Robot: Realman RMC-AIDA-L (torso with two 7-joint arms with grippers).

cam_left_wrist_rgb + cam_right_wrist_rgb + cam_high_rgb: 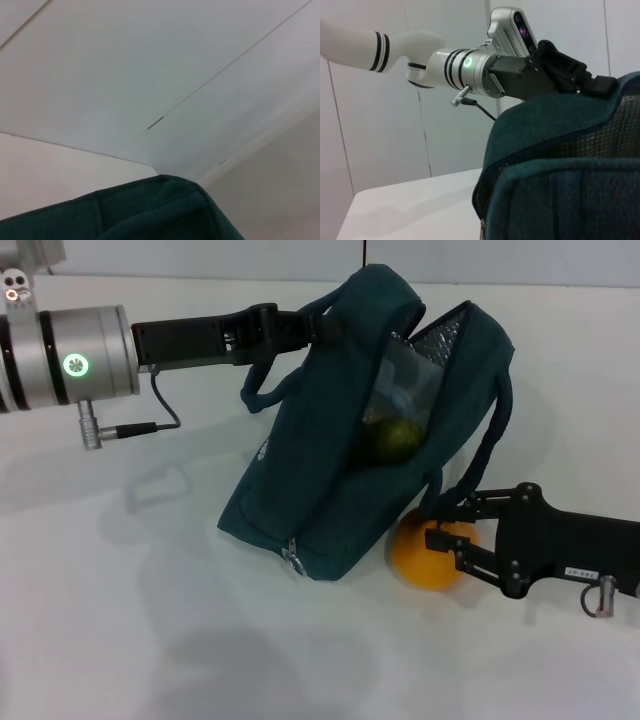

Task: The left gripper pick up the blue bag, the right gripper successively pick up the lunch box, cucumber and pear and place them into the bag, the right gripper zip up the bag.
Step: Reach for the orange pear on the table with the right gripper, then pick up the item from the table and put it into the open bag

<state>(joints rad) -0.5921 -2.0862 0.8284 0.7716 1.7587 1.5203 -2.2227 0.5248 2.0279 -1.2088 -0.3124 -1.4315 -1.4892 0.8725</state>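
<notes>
My left claw (300, 328) grips the blue bag (330, 490) by its upper edge, mouth open, cucumber (398, 436) and lunch box (405, 380) inside. My right claw (450, 535) closes on the bag's strap, above the pear on the tabletop (150, 620), touching the bag.

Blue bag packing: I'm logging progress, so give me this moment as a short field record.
blue bag: held up open by one side, base on the white table
left end effector: shut on the bag's upper edge
lunch box: inside the bag
cucumber: inside the bag, below the lunch box
pear: on the table against the bag's base
right end effector: fingers around the bag's strap, above the pear, grip not confirmable
zipper: open
</notes>
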